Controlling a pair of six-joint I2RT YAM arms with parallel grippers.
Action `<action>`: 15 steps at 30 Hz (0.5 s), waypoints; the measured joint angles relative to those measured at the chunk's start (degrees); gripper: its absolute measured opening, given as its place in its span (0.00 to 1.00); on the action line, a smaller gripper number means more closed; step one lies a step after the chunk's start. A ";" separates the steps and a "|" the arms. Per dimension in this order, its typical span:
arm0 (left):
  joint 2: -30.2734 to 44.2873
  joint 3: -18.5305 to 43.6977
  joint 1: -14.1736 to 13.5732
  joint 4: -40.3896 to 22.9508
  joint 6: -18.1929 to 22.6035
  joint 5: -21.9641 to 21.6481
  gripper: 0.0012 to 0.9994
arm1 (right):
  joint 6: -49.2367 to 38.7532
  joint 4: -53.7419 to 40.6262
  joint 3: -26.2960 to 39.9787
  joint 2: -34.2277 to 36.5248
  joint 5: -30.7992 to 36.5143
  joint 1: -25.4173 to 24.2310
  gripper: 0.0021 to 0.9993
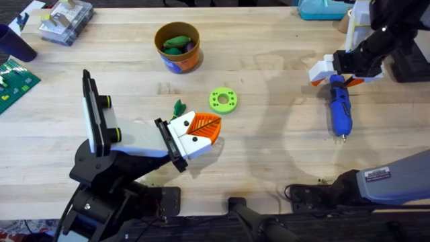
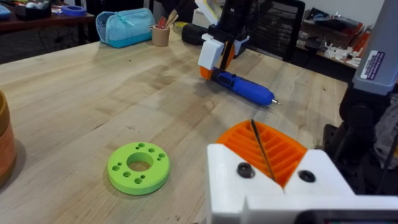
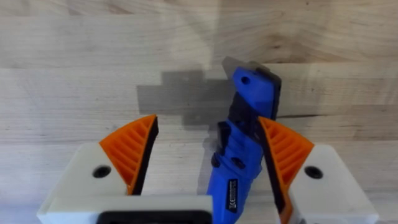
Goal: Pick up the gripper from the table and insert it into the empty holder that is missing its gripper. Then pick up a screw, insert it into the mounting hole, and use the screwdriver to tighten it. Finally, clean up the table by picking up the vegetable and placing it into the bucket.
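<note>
Wooden table [image 1: 269,54] | screwdriver [image 1: 340,111] lies at my right, its rear end between right gripper's [image 1: 334,72] spread fingers, one pad touching | I see left gripper [image 1: 195,133] mid-table, closed | vegetable [image 1: 179,107] just behind it, lime ring [image 1: 223,100] beside | bucket [image 1: 177,47] farther back, holding toys

The desk [image 1: 269,67] is seen as pale wood, smooth, with visible grain and faint ring stains. The screwdriver [image 1: 340,111] appears as glossy blue plastic with a thin metal tip. The ring [image 2: 138,167] looks like matt lime plastic; ribbed orange plastic pads [image 3: 286,149] are shown.
</note>
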 joint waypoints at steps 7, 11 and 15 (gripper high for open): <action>0.00 0.00 -0.02 0.02 -0.04 0.00 0.01 | 0.19 -2.36 0.79 -0.29 0.16 0.00 0.97; 0.00 0.00 -0.02 0.02 -0.06 0.00 0.01 | 1.18 -4.28 2.42 -1.30 -0.03 -0.13 0.97; 0.00 0.00 -0.02 0.02 -0.06 0.00 0.01 | 1.40 -7.39 4.04 -5.46 0.06 -1.20 0.97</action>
